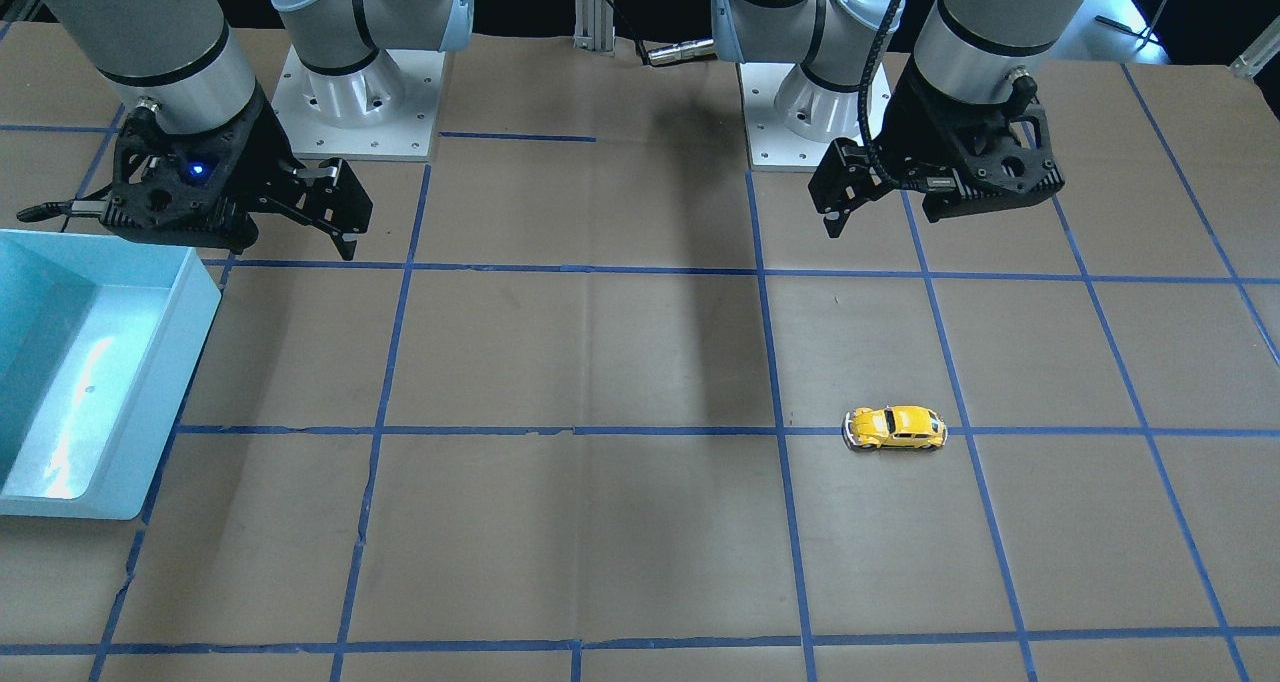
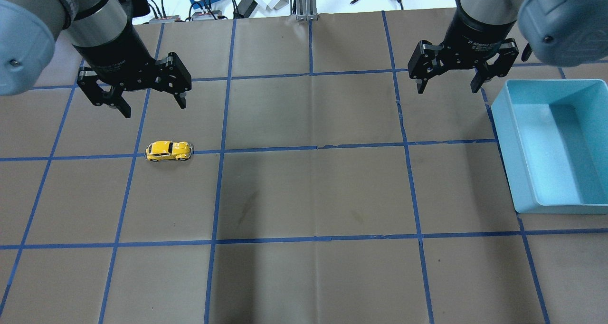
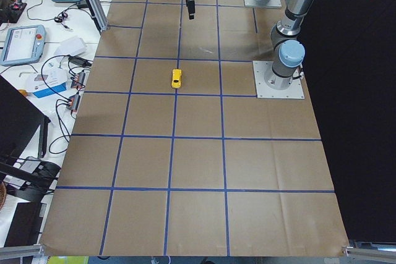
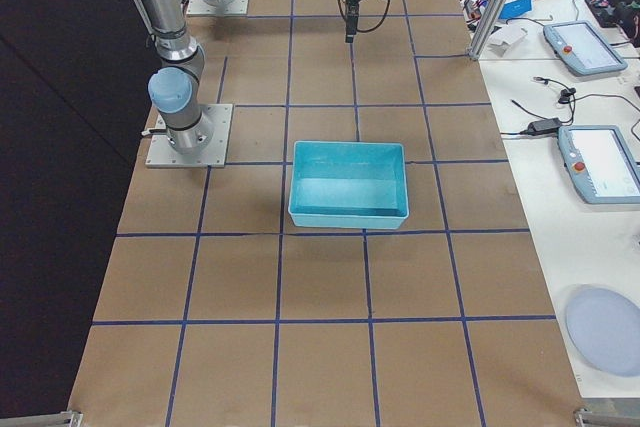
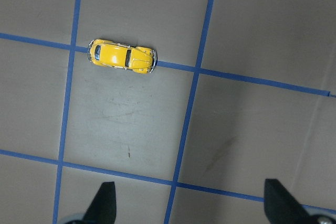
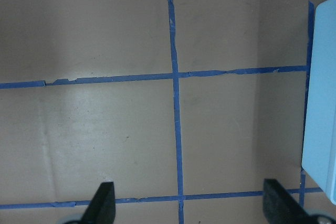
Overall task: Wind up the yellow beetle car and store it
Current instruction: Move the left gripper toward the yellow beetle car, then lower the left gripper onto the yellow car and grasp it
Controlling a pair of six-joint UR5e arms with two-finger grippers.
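Note:
The yellow beetle car [image 2: 169, 150] stands on its wheels on a blue tape line on the table's left half. It also shows in the front view [image 1: 895, 428], the left side view [image 3: 176, 78] and the left wrist view [image 5: 122, 56]. My left gripper [image 2: 153, 106] hangs open and empty above the table, just beyond the car and apart from it; the front view [image 1: 880, 217] shows it too. In the left wrist view its fingertips [image 5: 105, 200] are well short of the car. My right gripper [image 2: 447, 89] is open and empty above the table's right half.
A light blue bin [image 2: 513, 162], with nothing in it, stands on the right side near my right gripper. It also shows in the front view [image 1: 165, 402], the right side view [image 4: 348, 217] and the right wrist view [image 6: 321, 103]. Blue tape lines grid the brown table.

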